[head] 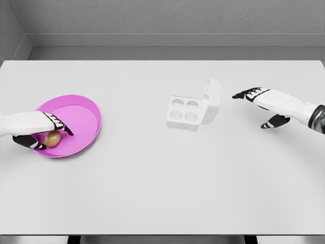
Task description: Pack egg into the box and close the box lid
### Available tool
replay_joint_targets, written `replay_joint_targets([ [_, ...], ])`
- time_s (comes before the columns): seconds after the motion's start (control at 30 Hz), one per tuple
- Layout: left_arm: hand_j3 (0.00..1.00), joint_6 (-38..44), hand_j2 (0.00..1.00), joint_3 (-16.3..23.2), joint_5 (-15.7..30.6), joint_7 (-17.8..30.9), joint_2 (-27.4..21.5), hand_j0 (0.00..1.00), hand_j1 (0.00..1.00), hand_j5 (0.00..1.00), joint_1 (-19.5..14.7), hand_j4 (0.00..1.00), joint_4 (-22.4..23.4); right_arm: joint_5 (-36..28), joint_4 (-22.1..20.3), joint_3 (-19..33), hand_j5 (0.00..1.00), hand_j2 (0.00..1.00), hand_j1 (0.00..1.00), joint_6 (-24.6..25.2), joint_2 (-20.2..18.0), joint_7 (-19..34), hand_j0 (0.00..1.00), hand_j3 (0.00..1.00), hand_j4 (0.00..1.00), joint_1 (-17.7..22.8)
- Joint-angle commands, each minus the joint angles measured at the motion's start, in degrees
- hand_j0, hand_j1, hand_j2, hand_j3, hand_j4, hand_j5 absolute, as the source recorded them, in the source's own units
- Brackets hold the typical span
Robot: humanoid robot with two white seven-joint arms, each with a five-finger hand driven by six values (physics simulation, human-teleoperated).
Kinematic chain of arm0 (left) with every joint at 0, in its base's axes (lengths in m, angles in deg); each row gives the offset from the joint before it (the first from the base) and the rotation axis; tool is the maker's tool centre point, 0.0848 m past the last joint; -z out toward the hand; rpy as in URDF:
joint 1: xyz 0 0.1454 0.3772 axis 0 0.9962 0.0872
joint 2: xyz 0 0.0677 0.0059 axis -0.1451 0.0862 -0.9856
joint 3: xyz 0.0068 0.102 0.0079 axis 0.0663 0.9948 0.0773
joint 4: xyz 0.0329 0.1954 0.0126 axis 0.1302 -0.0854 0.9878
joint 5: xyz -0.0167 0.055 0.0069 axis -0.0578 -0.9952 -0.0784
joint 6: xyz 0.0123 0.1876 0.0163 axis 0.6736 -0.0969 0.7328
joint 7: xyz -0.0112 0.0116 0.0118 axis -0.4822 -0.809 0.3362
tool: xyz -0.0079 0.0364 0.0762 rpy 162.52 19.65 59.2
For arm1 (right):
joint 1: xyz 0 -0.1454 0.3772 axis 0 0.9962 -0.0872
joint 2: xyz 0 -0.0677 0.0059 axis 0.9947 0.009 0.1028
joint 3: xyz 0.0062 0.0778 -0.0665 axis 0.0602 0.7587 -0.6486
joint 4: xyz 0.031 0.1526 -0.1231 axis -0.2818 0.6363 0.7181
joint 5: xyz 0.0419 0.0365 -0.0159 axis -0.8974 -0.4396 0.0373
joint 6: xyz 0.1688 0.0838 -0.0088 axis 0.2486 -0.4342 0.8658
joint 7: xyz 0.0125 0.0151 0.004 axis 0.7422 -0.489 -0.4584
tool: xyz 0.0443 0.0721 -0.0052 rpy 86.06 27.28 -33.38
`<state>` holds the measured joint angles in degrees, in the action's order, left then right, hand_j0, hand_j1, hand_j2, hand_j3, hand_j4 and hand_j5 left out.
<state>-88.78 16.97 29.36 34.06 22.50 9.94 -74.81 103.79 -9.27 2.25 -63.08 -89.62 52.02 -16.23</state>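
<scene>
head view showed my left hand (43, 133) curled around the egg (53, 138) in the pink plate (86, 109); the box (186, 113) stood empty, lid up; my right hand (264, 104) hovered spread; packing and closing remained, i judged.

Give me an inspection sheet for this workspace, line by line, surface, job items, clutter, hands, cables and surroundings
Surface: white table, flat, unmarked.
Job's things: brown egg lying in the pink bowl at left; white egg box near centre, lid raised, four cups empty.
Clutter: nothing seen.
Hands: left hand over the bowl, fingers around the egg, grasp not yet closed; right hand open, hovering right of the box, apart from it.
Cables: nothing seen.
Surroundings: grey walls behind the table.
</scene>
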Motion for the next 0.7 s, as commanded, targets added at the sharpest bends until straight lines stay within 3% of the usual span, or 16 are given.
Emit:
replay_joint_targets([
  [0.0, 0.76, 0.0, 0.76, -0.1, 0.3, 0.0, 0.2, 0.76, 0.76, 0.76, 0.0, 0.76, 0.1, 0.1, 0.0, 0.1, 1.00, 1.00, 1.00, 0.2, 0.2, 0.0, 1.00, 1.00, 1.00, 0.0],
  [0.5, 0.66, 0.0, 0.66, -0.1, 0.2, 0.0, 1.0, 0.66, 0.66, 0.66, 0.4, 0.66, 0.2, 0.1, 0.1, 0.1, 1.00, 1.00, 1.00, 0.2, 0.3, 0.0, 1.00, 1.00, 1.00, 0.1],
  [0.67, 0.54, 0.0, 0.54, -0.4, 0.3, 0.0, 0.9, 0.54, 0.54, 0.54, 0.4, 0.54, 0.2, 0.1, 0.2, 0.1, 1.00, 1.00, 1.00, 0.2, 0.3, 0.0, 1.00, 1.00, 1.00, 0.1],
])
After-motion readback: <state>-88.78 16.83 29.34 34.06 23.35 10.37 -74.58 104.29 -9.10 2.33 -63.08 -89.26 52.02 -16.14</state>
